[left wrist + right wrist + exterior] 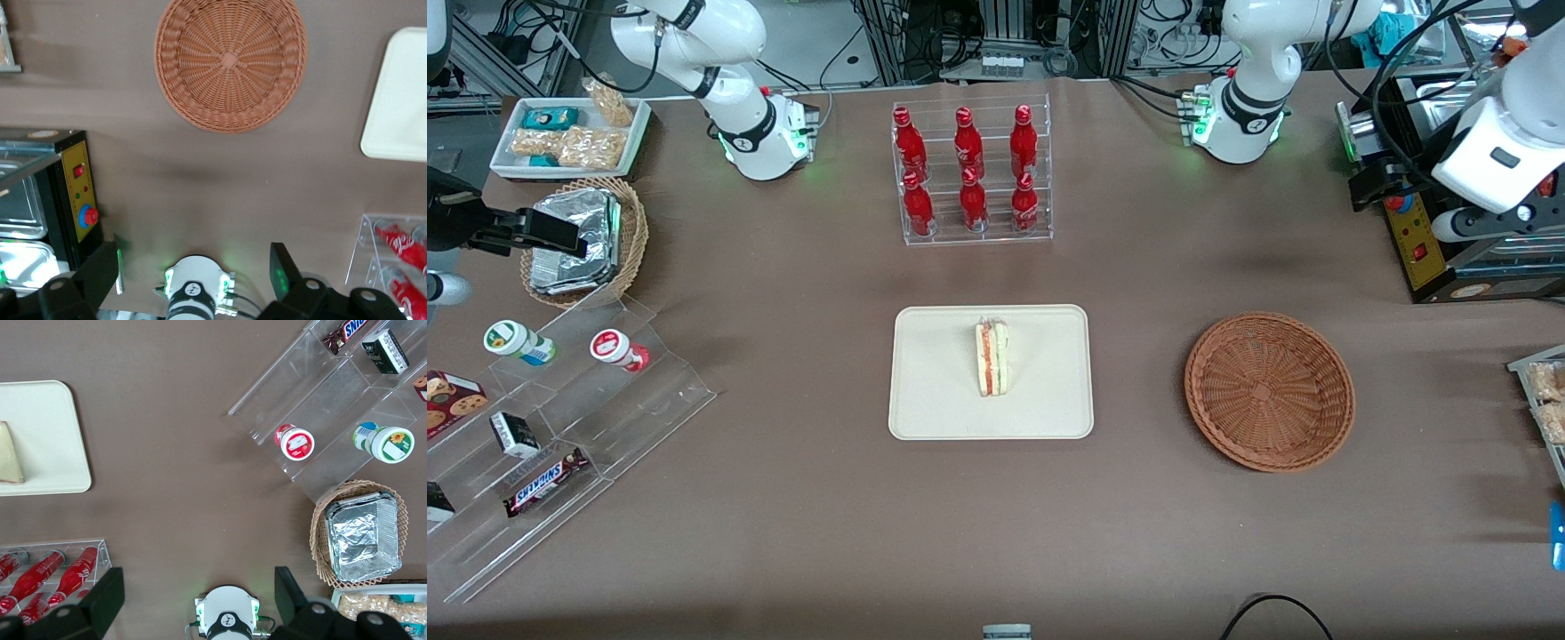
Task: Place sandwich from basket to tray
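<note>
The sandwich (991, 358), a pale wedge with orange-red and green layers, lies on its side in the middle of the cream tray (925, 400). Its edge also shows in the right wrist view (10, 457) on the tray (47, 440). The reddish-brown wicker basket (1269, 389) sits empty beside the tray, toward the working arm's end. My left gripper (1371, 188) is raised high near the working arm's base, well away from both. In the left wrist view the gripper (197, 267) is open and empty, looking down on the basket (230, 60) and a corner of the tray (400, 100).
An acrylic rack of red bottles (969, 173) stands farther from the camera than the tray. A black food warmer (1432, 249) sits at the working arm's end. A stepped acrylic shelf of snacks (560, 418), a tan basket of foil packets (587, 240) and a white snack tray (574, 133) lie toward the parked arm's end.
</note>
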Motion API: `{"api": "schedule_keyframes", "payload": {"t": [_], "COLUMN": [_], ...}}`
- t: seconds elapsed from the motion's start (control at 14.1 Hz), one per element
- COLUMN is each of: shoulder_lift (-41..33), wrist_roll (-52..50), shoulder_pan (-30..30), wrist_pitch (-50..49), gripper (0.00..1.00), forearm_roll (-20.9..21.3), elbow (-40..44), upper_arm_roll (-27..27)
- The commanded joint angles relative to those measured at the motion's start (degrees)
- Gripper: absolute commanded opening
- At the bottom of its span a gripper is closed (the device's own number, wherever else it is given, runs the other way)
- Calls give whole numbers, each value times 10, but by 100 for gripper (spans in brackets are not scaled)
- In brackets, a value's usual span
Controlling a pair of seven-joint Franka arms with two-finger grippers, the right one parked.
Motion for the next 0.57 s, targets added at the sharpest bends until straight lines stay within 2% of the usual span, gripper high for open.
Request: {"api": "schedule_keyframes", "payload": {"t": [0.0,0.5], "shoulder_lift": [40,53], "wrist_roll": [34,34], "shoulder_pan": [9,16], "wrist_pitch": [-37,-32], "gripper": [100,100], "forearm_roll": [-6,-6], "elbow": [58,66], "upper_arm_roll": [0,0]}}
